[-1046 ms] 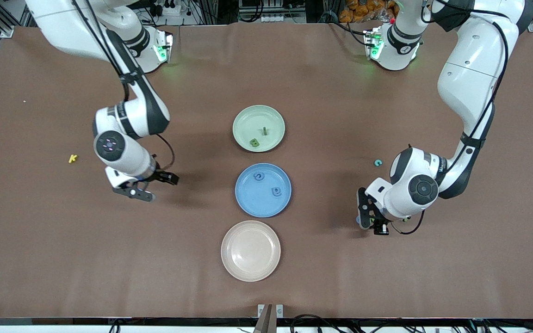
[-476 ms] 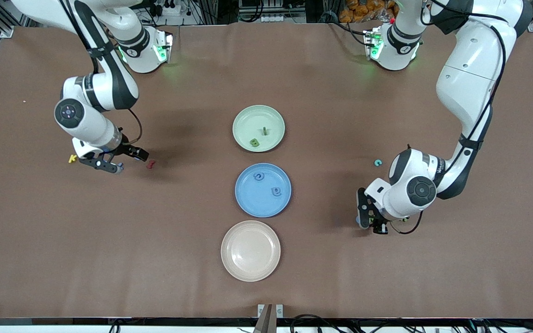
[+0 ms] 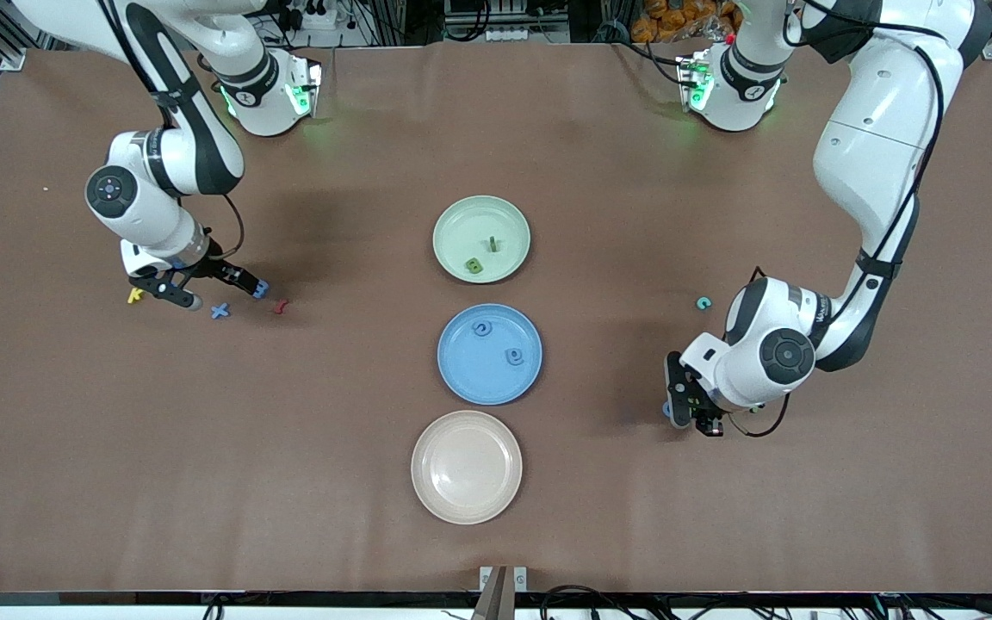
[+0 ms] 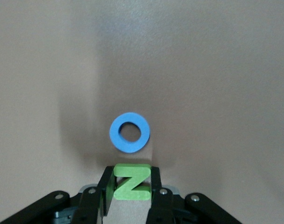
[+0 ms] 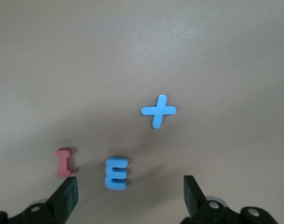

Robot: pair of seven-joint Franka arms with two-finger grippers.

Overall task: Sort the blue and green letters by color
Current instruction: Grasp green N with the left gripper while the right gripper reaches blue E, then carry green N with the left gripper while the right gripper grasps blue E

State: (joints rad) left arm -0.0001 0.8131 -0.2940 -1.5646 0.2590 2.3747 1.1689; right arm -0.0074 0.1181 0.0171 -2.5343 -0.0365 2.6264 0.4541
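Because green goes with green, the green Z (image 4: 131,182) sits pinched between the left gripper (image 4: 129,193) fingers, low over the table beside a blue O (image 4: 129,132). The right gripper (image 5: 130,196), spread wide, hovers over a blue E (image 5: 117,173) and blue cross (image 5: 158,110). In the front view the left wrist hides the Z.

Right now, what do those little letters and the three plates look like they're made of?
The green Z, blue O and blue E look like foam: thick, matte, soft-edged, no glare. That is a guess; matte plastic is possible. The green plate, blue plate and pinkish plate look like smooth moulded plastic with a faint sheen on their rims.
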